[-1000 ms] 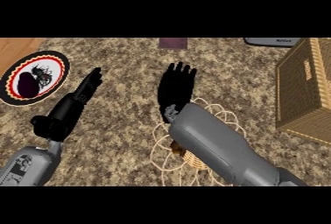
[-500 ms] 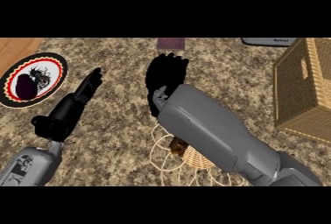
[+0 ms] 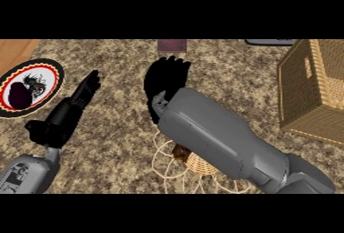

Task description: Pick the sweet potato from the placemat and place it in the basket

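Note:
The sweet potato (image 3: 197, 162) shows as a tan and brown lump on the pale lace placemat (image 3: 164, 169) at the lower middle, mostly hidden under my right forearm. My right hand (image 3: 167, 81) is open with fingers pointing away, over bare counter beyond the mat and holding nothing. The wicker basket (image 3: 316, 86) stands at the right edge, well to the right of that hand. At the left, my left hand (image 3: 73, 108) rests open, fingers straight.
A round black-rimmed plate (image 3: 48, 69) with a white centre lies at the far left, beside the left hand. A dark red object (image 3: 172, 44) and a grey object (image 3: 269, 42) sit at the counter's far edge.
My right hand has moved away from the placemat, farther up the counter and slightly left. Its forearm now covers slightly less of the sweet potato. The left hand has stayed still.

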